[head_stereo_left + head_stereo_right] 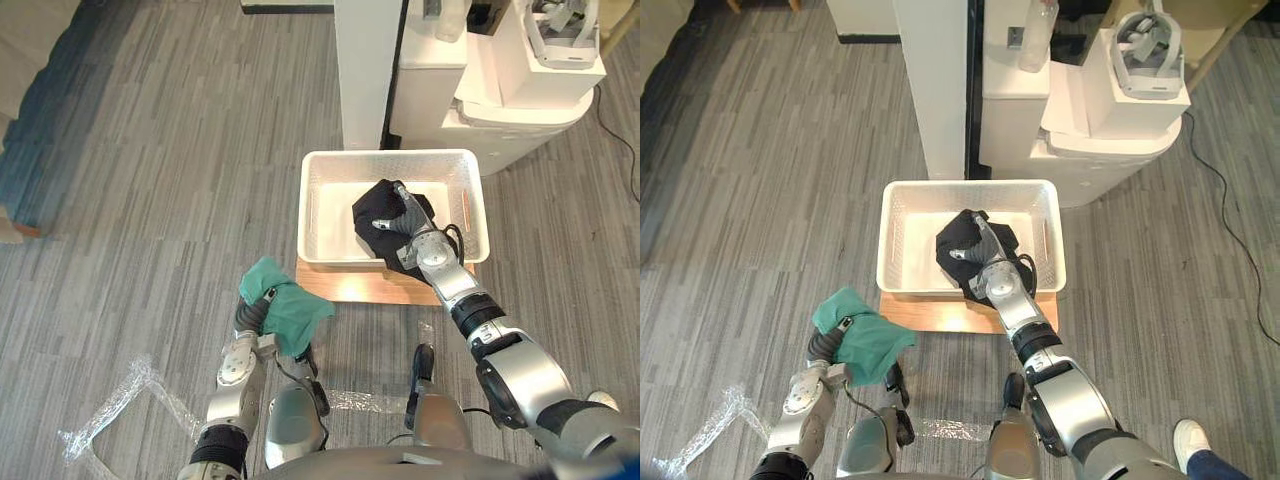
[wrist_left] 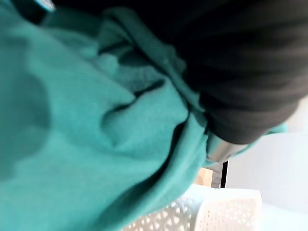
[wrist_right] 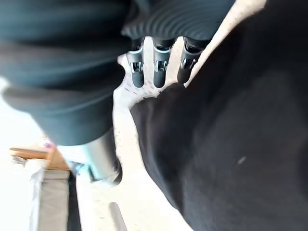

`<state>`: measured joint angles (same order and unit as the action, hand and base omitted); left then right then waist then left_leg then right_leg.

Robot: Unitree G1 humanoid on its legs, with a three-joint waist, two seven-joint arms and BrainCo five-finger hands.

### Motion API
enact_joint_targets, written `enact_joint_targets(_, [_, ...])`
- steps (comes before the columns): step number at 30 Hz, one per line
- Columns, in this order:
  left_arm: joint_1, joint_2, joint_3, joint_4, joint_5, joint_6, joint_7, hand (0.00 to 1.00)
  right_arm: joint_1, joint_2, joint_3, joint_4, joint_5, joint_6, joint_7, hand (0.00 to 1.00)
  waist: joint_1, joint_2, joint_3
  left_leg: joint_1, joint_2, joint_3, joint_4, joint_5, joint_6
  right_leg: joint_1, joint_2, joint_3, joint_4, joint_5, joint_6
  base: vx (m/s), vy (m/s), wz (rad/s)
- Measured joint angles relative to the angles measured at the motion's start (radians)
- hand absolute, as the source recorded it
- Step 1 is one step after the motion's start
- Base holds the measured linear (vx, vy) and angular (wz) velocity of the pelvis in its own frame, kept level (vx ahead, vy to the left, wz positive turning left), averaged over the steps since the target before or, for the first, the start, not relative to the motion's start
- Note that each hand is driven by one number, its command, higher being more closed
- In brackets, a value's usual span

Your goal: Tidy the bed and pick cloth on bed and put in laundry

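A white perforated laundry basket [image 1: 320, 170] stands on a wooden board [image 1: 350, 288] on the floor in front of me. A black cloth [image 1: 378, 208] lies crumpled inside it. My right hand [image 1: 412, 228] reaches into the basket and rests on top of the black cloth, fingers [image 3: 159, 72] straight. My left hand [image 1: 256, 312] is raised near the basket's front left corner, with a bunched teal cloth [image 1: 288, 303] gripped in it and held off the floor. In the left wrist view the teal cloth [image 2: 96, 125] wraps over the hand, with the basket's wall [image 2: 211, 214] behind.
A white column [image 1: 365, 70] and a white cabinet with a device on top [image 1: 520, 95] stand right behind the basket. Clear plastic tape [image 1: 110, 410] lies on the grey plank floor at the lower left. A person's shoe [image 1: 1190, 435] shows at the lower right.
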<state>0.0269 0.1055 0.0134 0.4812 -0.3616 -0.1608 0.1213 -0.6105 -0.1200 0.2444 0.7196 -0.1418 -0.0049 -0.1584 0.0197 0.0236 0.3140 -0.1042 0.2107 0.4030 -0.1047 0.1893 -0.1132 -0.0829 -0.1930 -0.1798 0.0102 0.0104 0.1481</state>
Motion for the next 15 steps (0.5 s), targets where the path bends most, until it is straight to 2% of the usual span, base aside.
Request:
enact_joint_targets(6, [0.010, 0.002, 0.038, 0.015, 0.001, 0.020, 0.010, 1.00, 0.124, -0.003, -0.002, -0.121, 0.000, 0.001, 0.015, 0.00, -0.007, -0.035, -0.029, 0.021, -0.001, 0.006, 0.000, -0.010, -0.007, 0.026, 0.000, 0.003, -0.020, 0.000, 0.001, 0.03, -0.011, -0.02])
enact_joint_targets(8, [0.017, 0.002, 0.048, 0.013, 0.001, 0.023, 0.012, 1.00, 0.198, 0.000, -0.027, -0.222, 0.001, -0.001, 0.018, 0.00, -0.008, -0.045, -0.037, 0.028, -0.002, 0.009, 0.003, -0.013, -0.008, 0.036, 0.000, 0.004, -0.029, 0.001, 0.002, 0.05, -0.015, -0.01])
enact_joint_targets(11, [0.051, -0.001, 0.073, 0.001, 0.003, 0.027, 0.020, 1.00, 0.311, 0.000, -0.053, -0.295, 0.000, -0.003, 0.018, 0.00, -0.009, -0.059, -0.080, 0.030, -0.001, 0.020, 0.005, -0.015, -0.011, 0.036, 0.000, 0.011, -0.037, 0.002, 0.003, 0.07, -0.017, -0.09])
enact_joint_targets(15, [0.105, -0.012, 0.110, -0.102, 0.038, 0.030, 0.040, 1.00, 0.492, -0.011, -0.176, -0.381, -0.011, -0.003, 0.007, 0.00, -0.029, -0.062, -0.128, 0.034, -0.001, 0.025, 0.005, -0.015, -0.011, 0.037, 0.000, 0.017, -0.039, 0.002, 0.003, 0.02, -0.009, -0.04])
